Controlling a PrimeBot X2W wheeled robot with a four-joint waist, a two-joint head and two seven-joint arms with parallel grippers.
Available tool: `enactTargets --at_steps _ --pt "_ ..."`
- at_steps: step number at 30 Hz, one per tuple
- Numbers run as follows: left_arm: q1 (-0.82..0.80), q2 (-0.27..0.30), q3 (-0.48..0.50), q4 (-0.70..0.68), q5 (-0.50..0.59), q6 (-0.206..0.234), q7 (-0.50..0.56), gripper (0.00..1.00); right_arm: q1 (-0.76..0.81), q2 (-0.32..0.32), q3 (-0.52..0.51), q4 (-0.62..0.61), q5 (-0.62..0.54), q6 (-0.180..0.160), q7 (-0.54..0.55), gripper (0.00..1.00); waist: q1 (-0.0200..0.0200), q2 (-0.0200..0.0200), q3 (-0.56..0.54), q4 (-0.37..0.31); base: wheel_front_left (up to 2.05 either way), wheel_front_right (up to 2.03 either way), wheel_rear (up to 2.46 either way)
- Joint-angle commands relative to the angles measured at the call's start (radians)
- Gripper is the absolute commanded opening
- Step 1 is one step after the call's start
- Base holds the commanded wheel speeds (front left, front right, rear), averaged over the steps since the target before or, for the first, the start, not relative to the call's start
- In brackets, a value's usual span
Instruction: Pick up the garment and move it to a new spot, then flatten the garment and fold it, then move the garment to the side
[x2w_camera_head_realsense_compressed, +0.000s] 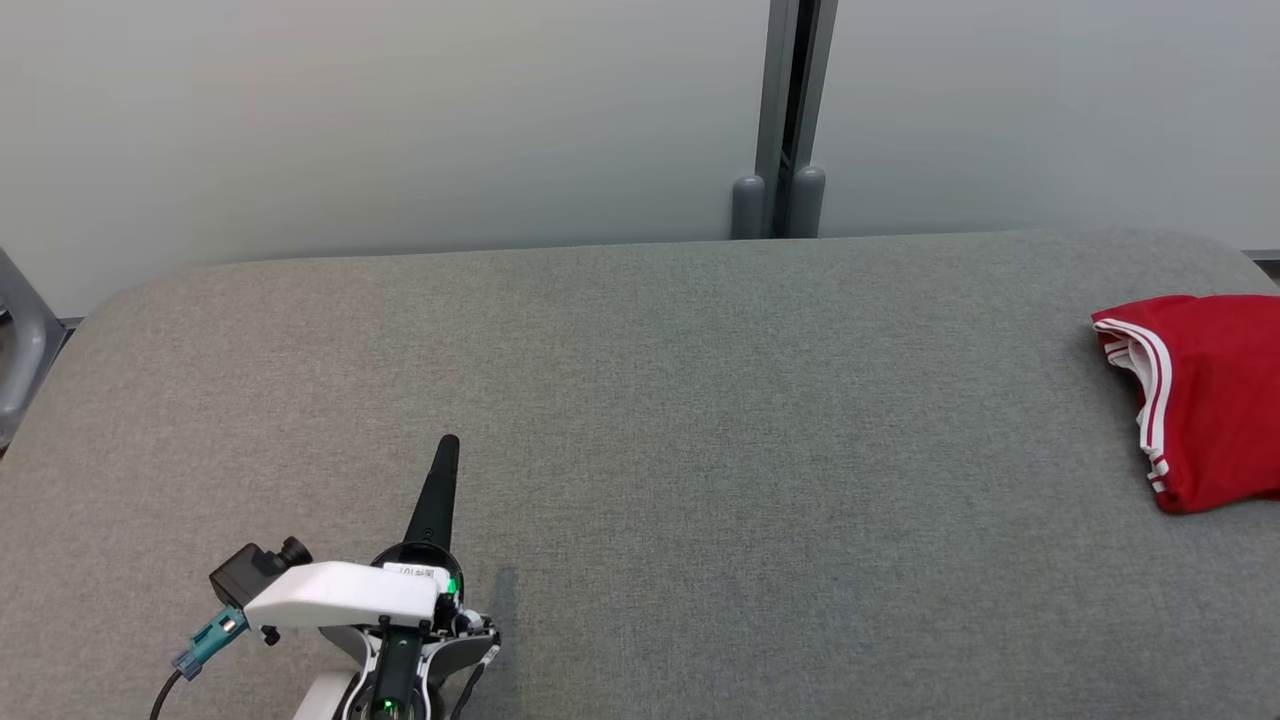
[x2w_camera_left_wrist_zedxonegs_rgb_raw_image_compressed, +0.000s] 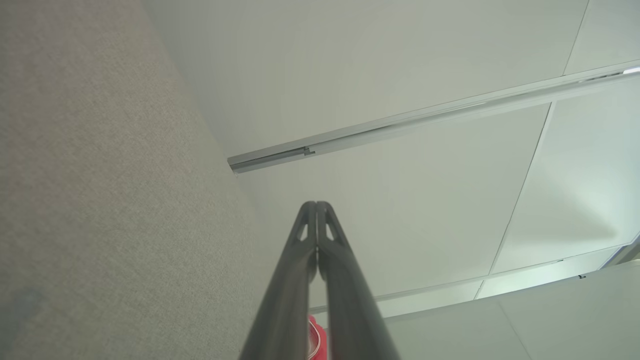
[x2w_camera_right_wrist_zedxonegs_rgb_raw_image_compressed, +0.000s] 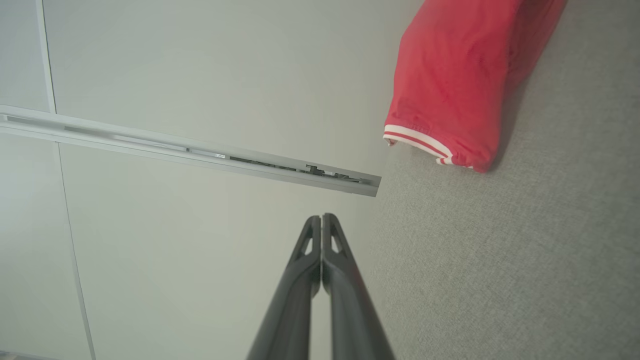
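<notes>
1. Plainly, the garment (x2w_camera_head_realsense_compressed: 1200, 400) is a red top with white-striped trim (x2w_camera_head_realsense_compressed: 1158, 400). It lies as a compact folded bundle at the far right end of the grey table (x2w_camera_head_realsense_compressed: 640, 380), and the head view's edge cuts off its right part.
2. It looks light, soft and limp. It would likely sag and come unfolded if lifted by a single layer, but it is neither fragile nor slippery on the table's cloth cover.
3. The best hold, I judge, is a pinch through all layers at the folded edge facing the table's middle, near the white-striped trim.
4. The left gripper (x2w_camera_head_realsense_compressed: 448, 442) is at the table's near left part, fingers pressed together, holding nothing, well apart from the garment.
5. The right gripper (x2w_camera_right_wrist_zedxonegs_rgb_raw_image_compressed: 321, 218) also has its fingers together and is empty. It points past the table's far edge toward the wall (x2w_camera_right_wrist_zedxonegs_rgb_raw_image_compressed: 200, 260), with the garment near but not touched.
</notes>
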Motion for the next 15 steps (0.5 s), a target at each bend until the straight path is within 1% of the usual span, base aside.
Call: enactTargets --at_steps 1,15 --pt "-0.022 0.006 -0.001 -0.001 -0.013 -0.004 0.003 0.0 0.003 -0.01 -0.008 -0.009 0.02 0.0 0.009 0.0 0.0 0.0 0.0 -0.001 0.0 0.0 0.0" --pt "-0.042 0.007 -0.021 0.005 -0.104 -0.01 0.015 0.0 0.011 -0.011 -0.039 -0.016 0.134 0.0 0.051 0.0 0.0 0.0 0.004 -0.01 0.0 0.0 0.0"
